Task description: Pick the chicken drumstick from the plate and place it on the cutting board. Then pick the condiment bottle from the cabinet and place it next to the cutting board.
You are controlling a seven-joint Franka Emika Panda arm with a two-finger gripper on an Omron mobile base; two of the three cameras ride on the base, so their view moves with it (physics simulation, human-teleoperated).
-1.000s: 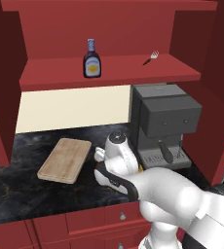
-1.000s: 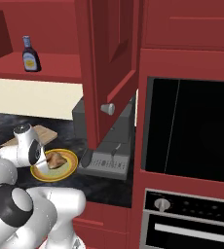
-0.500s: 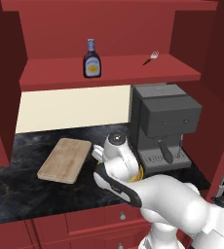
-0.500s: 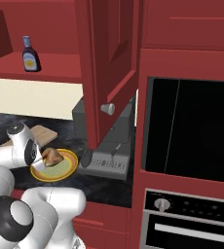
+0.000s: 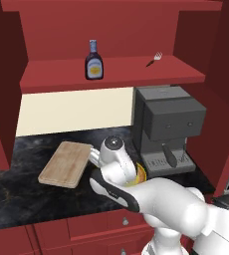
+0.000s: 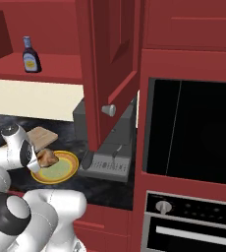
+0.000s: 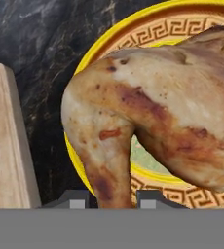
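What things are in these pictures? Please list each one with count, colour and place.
chicken drumstick: 1, golden-brown, between the finger tips, over the plate
plate: 1, yellow-orange, on the dark counter, right of the board
cutting board: 1, light tan, on the counter, left
condiment bottle: 1, dark brown with blue cap, upright on the cabinet shelf
fork: 1, small, on the shelf, right
cabinet: 1, dark red, above the counter
coffee machine: 1, grey, on the counter, right
oven: 1, black door, far right
gripper: 1, dark tips, shut on the drumstick
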